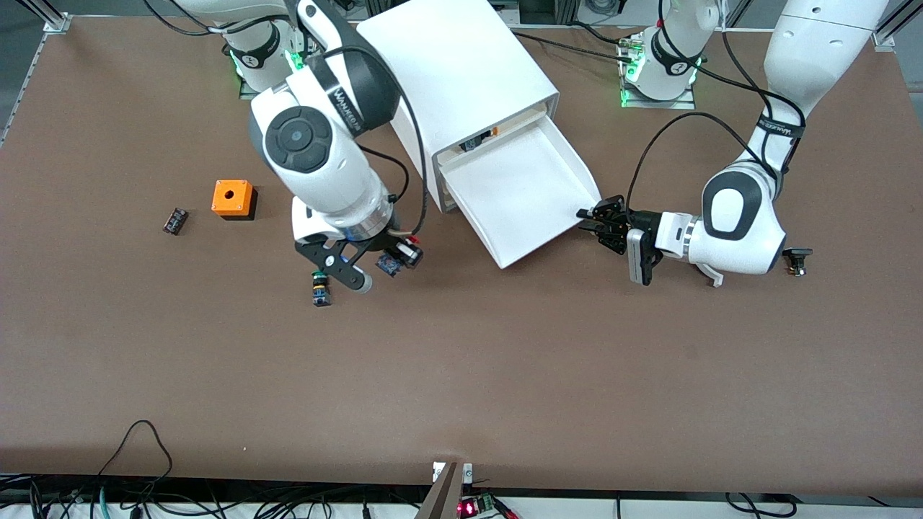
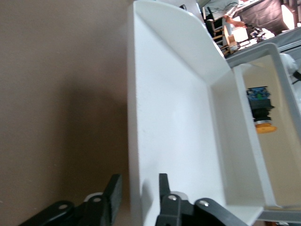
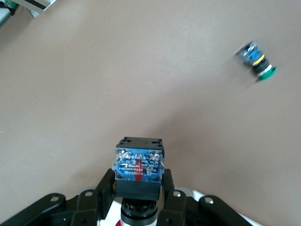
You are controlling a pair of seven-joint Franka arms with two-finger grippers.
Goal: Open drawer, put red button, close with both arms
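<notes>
While the drawer (image 1: 526, 194) stands pulled out of the white cabinet (image 1: 461, 79), the front view shows the right gripper (image 1: 371, 263) high over the table beside the green-capped switch (image 1: 319, 287), and the left gripper (image 1: 602, 222) at the drawer's corner. From the left wrist, its fingers (image 2: 163, 190) straddle the drawer wall, opening to let go. From the right wrist, the jaws clamp the red button (image 3: 138, 172), base outward. Carry over the tray, release low.
</notes>
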